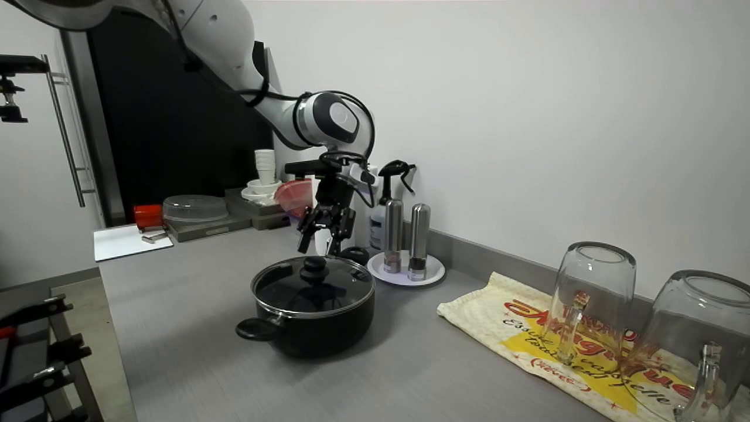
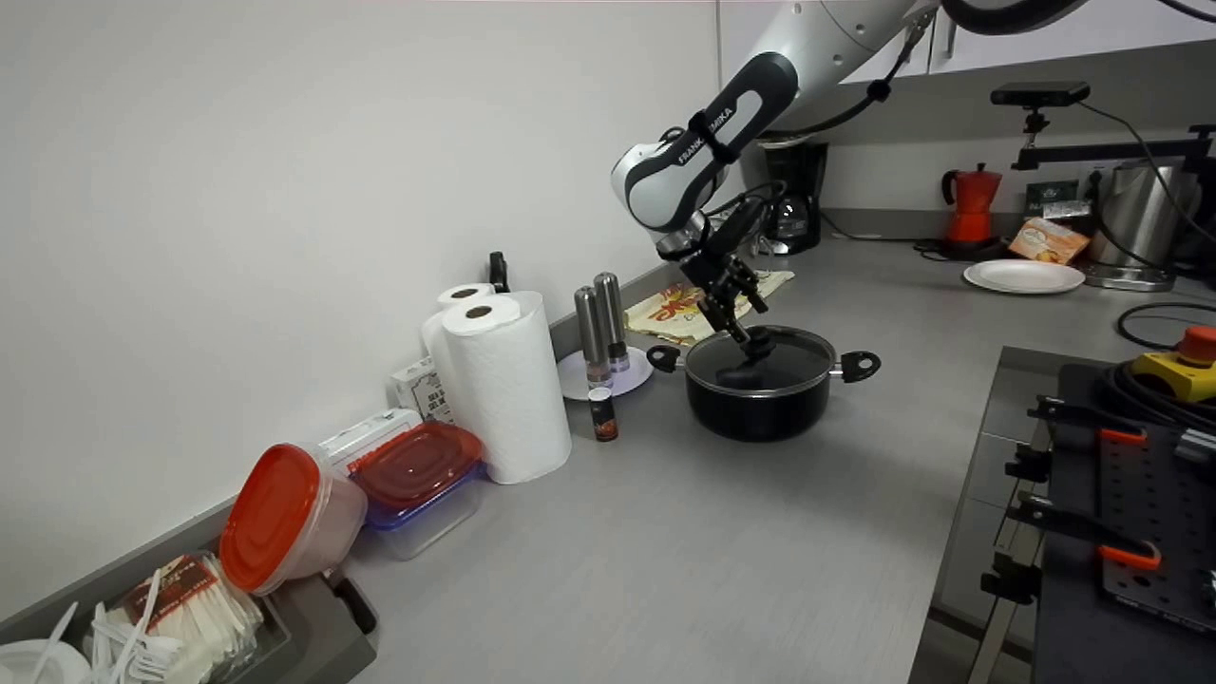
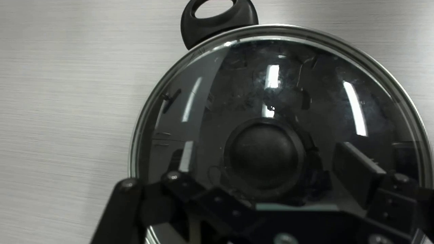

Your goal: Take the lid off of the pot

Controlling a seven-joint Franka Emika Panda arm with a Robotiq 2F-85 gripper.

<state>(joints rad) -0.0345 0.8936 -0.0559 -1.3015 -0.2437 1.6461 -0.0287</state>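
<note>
Claw [image 3: 266, 157] parted wide, gripping nothing. From my station the wrist view shows its fingers [image 3: 354, 173] to either side of the black knob [image 3: 263, 149], with a visible gap on each side. I cannot judge fingertip height over the glass, nor whether either tip touches it. In both exterior views the claw points downward at the lid [image 1: 337, 296].

Lid seated on the pot [image 1: 331, 334]. Pot stands on the grey counter [image 2: 722, 570], between the wall-side edge and the free front edge. One handle [image 1: 256, 329] faces the front edge; its opposite faces the wall-side edge.

Along the wall-side edge I log: white plate [image 1: 436, 269] carrying two steel-topped grinders [image 1: 394, 234], near the pot; printed cloth [image 1: 504, 325] under two clear glass mugs [image 1: 589, 287], well apart from it; paper towel rolls [image 2: 513, 408], seen in an exterior view.
</note>
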